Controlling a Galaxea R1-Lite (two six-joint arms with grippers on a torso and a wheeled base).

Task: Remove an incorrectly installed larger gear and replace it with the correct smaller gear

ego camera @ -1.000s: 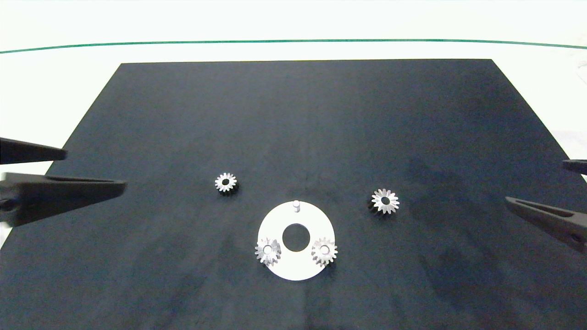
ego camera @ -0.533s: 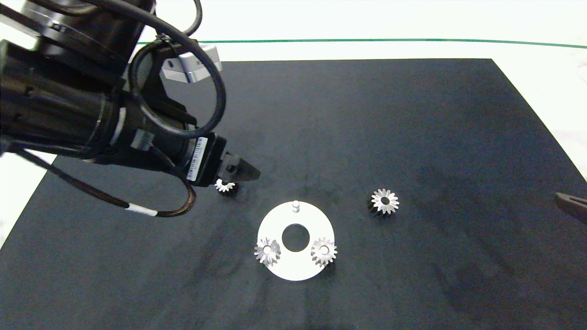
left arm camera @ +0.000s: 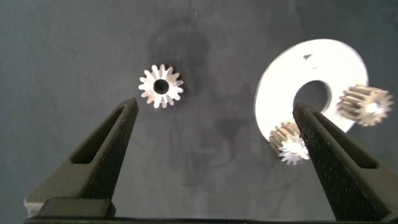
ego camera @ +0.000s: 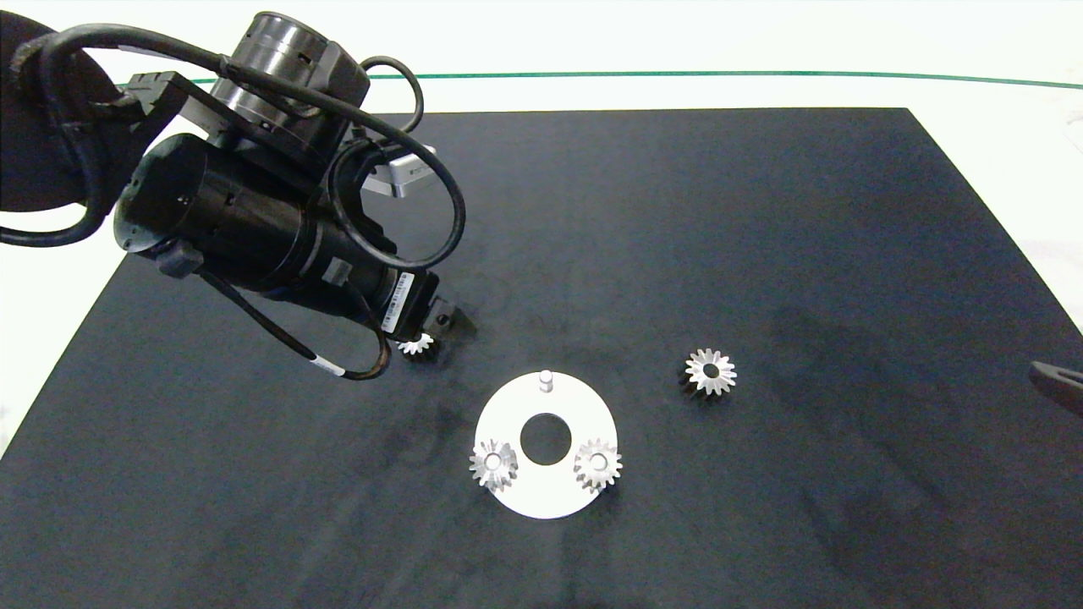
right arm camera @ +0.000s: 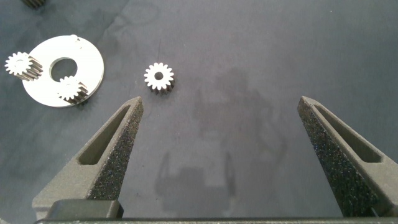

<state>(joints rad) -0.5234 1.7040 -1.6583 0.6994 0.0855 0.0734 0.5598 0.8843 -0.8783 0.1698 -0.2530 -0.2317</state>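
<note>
The smaller gear (ego camera: 417, 343) lies loose on the black mat, left of the white disc (ego camera: 546, 495); in the head view the left arm partly covers it. My left gripper (ego camera: 442, 325) hovers just above it, open, and the left wrist view shows the smaller gear (left arm camera: 161, 86) just beyond one fingertip of the left gripper (left arm camera: 214, 106). The larger gear (ego camera: 710, 371) lies flat on the mat right of the disc. My right gripper (right arm camera: 221, 102) is open and empty, far from the larger gear (right arm camera: 159, 77), with only a fingertip (ego camera: 1058, 385) showing at the head view's right edge.
The white disc carries two small gears (ego camera: 493, 464) (ego camera: 597, 463) on its near pins, a bare pin (ego camera: 546, 379) at its far side and a round centre hole. The black mat (ego camera: 643, 211) covers most of the white table.
The left arm has swung in from the left edge to hover over the loose smaller gear. The right gripper has drawn back toward the right edge. The gears and the disc have not moved.
</note>
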